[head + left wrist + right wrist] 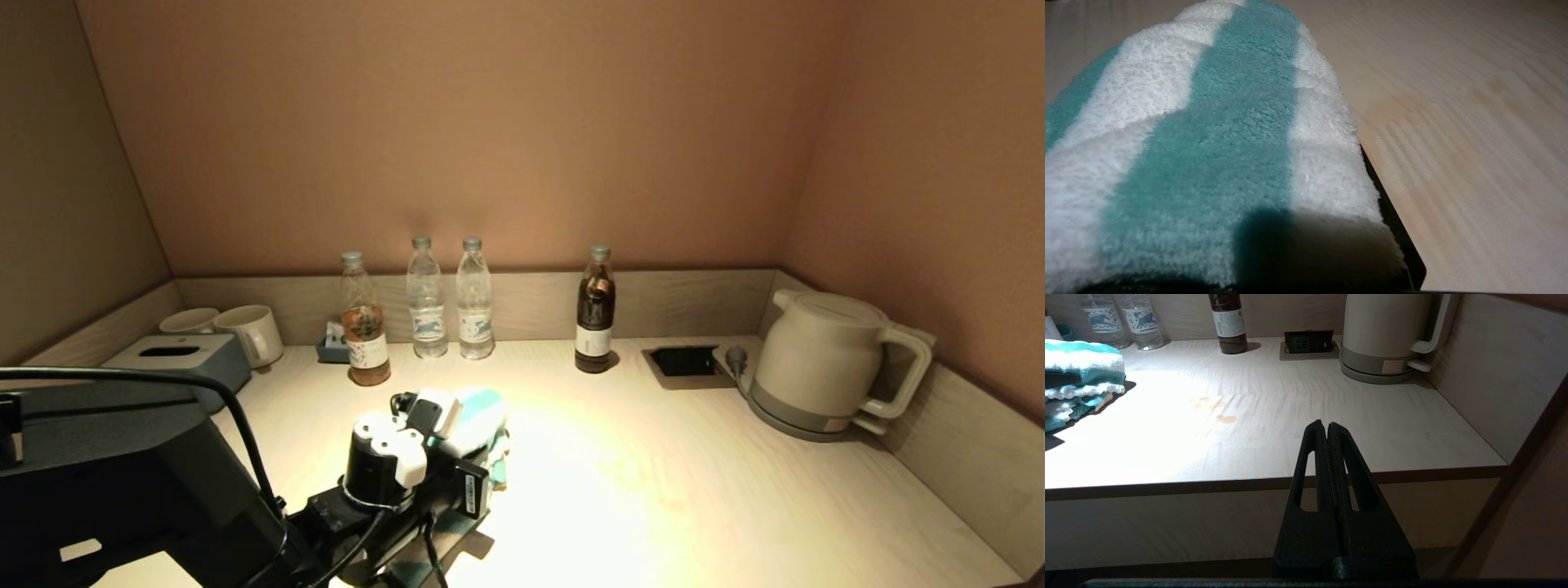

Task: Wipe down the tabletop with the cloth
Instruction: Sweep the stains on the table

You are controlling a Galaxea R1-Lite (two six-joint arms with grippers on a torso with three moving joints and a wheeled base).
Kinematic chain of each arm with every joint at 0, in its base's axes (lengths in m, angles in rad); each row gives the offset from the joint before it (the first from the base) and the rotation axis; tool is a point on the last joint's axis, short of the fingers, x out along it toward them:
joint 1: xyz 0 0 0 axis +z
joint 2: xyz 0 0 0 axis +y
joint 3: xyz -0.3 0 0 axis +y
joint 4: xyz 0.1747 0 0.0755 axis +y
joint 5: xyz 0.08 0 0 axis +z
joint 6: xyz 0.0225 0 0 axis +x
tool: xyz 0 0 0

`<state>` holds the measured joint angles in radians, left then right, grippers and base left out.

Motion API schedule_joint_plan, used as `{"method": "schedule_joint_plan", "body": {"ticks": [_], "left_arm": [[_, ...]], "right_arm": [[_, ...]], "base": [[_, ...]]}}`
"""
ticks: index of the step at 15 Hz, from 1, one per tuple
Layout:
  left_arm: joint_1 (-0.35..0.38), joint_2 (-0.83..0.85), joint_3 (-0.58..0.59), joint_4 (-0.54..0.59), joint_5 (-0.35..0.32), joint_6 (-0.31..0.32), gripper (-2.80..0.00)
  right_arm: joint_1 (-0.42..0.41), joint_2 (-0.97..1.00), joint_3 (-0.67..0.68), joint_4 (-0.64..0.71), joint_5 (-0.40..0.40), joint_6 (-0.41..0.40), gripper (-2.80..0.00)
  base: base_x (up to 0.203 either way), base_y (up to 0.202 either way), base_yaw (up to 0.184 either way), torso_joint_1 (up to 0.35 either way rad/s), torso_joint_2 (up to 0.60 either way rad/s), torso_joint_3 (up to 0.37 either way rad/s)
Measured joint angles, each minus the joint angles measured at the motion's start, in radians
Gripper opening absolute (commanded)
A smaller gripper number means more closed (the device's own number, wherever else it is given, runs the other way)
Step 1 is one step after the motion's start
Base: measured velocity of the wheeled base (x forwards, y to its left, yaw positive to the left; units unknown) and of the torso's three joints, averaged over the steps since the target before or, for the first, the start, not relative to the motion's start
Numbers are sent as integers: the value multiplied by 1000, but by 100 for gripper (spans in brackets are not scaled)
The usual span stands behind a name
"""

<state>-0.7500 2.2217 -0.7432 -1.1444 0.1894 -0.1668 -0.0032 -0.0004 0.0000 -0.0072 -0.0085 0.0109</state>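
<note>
The teal and white striped cloth (480, 415) lies on the pale wood-grain tabletop (735, 490), left of centre. My left gripper (473, 445) is shut on the cloth and holds it down on the surface. In the left wrist view the cloth (1216, 134) covers the jaws, and only one black finger (1403, 251) shows at its edge. Light brown stains (622, 470) mark the tabletop to the right of the cloth; they also show in the right wrist view (1227, 419). My right gripper (1327, 425) is shut and empty, parked higher than the tabletop.
Along the back rim stand a tea bottle (365, 331), two water bottles (450, 300) and a dark bottle (596, 310). A black socket recess (686, 361) and a white kettle (824, 363) are at the back right. A grey-blue tissue box (184, 359) and mugs (249, 333) are at the back left.
</note>
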Motion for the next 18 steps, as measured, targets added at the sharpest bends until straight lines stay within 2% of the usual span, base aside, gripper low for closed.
{"method": "schedule_joint_plan", "body": {"ticks": [6, 14, 18], "left_arm": [[-55, -13, -151, 148, 0, -10, -280], [-88, -101, -597, 553, -5, -25, -280], [-166, -125, -808, 681, -7, 33, -280]], "right_arm": [[0, 0, 0, 0, 0, 0, -280], [0, 0, 0, 0, 0, 0, -280], [0, 0, 0, 0, 0, 0, -280]], "base": [[0, 0, 0, 0, 0, 0], [0, 0, 0, 0, 0, 0], [0, 0, 0, 0, 0, 0]]}}
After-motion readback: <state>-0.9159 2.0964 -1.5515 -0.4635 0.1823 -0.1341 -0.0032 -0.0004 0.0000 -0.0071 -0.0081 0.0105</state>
